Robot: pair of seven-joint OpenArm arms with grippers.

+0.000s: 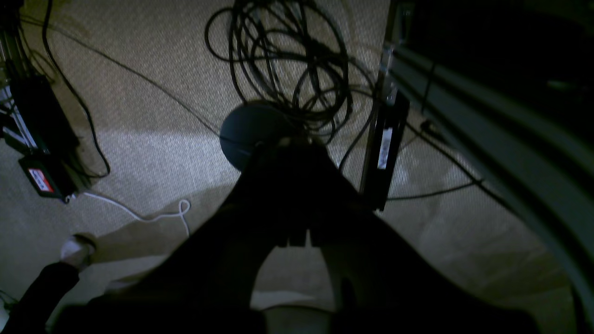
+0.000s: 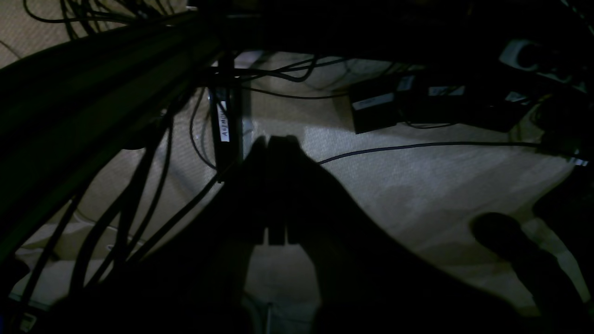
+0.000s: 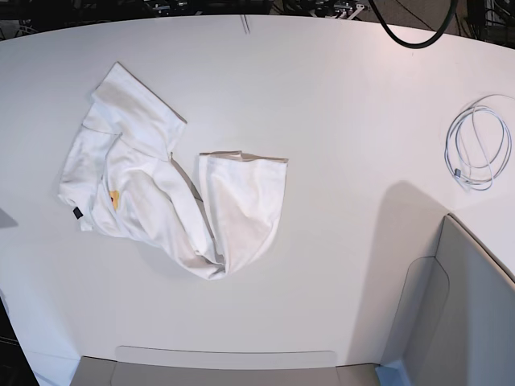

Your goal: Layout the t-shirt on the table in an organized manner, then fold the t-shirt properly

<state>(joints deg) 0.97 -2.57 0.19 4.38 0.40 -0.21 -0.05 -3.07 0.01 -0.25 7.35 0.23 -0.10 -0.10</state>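
left gripper (image 1: 297,148) jaws closed; right gripper (image 2: 274,144) likewise (both empty).

A white table (image 3: 322,104) with a curved far edge is seen from above. A crumpled white t-shirt (image 3: 169,201) is spread on its left half, mostly reverse side up, with a small orange patch showing. A coiled white cable (image 3: 479,146) is laid near the right edge, well apart from the shirt. Grey padded panels (image 3: 463,322) are set along the near and right sides.
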